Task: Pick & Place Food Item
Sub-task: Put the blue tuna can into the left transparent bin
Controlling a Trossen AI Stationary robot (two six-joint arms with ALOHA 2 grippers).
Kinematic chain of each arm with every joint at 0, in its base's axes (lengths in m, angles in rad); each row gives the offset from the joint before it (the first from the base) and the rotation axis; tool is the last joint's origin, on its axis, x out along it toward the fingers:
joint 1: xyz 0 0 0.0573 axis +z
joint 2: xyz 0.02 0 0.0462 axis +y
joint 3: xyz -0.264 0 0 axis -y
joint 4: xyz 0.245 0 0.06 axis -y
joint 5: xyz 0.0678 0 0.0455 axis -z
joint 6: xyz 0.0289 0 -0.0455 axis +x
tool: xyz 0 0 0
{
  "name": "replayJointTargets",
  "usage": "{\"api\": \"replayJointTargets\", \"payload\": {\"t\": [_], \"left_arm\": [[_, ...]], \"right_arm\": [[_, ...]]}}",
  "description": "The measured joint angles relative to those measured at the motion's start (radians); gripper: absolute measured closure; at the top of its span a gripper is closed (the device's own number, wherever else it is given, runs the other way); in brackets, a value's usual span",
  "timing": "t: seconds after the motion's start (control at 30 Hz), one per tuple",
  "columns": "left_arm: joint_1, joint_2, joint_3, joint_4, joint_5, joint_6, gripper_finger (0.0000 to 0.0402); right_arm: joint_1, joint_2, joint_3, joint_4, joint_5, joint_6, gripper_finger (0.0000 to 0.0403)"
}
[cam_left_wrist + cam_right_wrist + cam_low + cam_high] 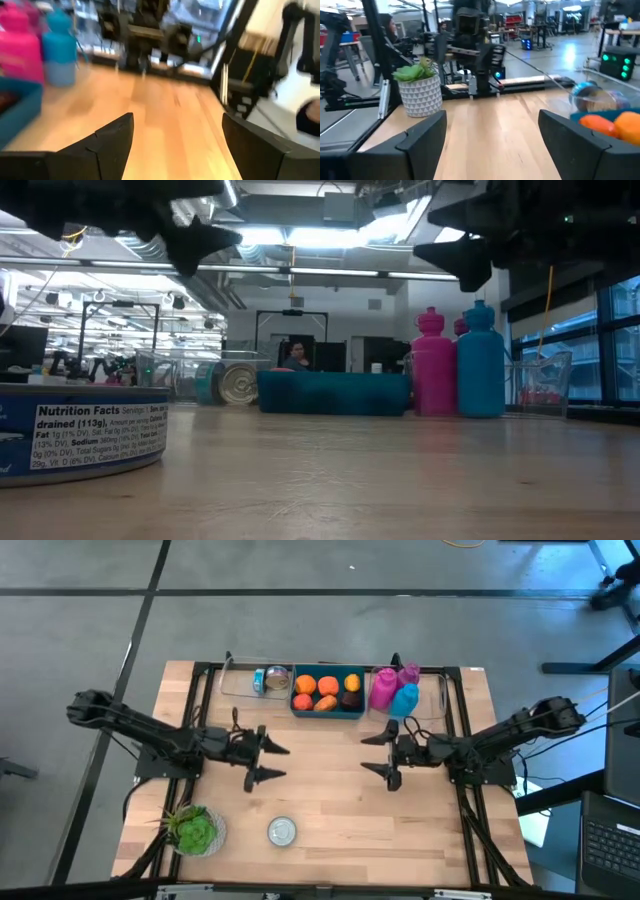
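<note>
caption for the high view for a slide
Both open grippers, left and right, hover over bare table; food bin behind.

Left gripper (277, 762) and right gripper (376, 753) hover mid-table, facing each other, fingers spread, empty.

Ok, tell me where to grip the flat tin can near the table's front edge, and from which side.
Grip the tin can across its low side wall, coming straight down from above. It lies flat, lid up, with bare wood around it. The left gripper, open, is nearer.

Three cans (283, 830), three bottles (404, 700), one plant (195, 830)
</note>
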Motion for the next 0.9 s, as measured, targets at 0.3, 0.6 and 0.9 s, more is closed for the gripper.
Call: {"api": "replayJointTargets", "payload": {"t": [0.3, 0.6, 0.9], "left_arm": [[-0.176, 0.101, 0.046, -0.197, -0.106, -0.060, 0.0109], [-0.301, 0.269, 0.218, -0.399, -0.078, -0.073, 0.0109], [-0.380, 0.418, 0.270, -0.405, -0.011, -0.168, 0.0109]], "right_arm": [[-0.017, 0.128, 0.095, -0.001, -0.005, 0.084, 0.0089], [-0.017, 0.334, 0.263, -0.042, -0.071, 0.108, 0.0089], [-0.005, 0.418, 0.301, -0.040, -0.096, 0.167, 0.0089]]}}
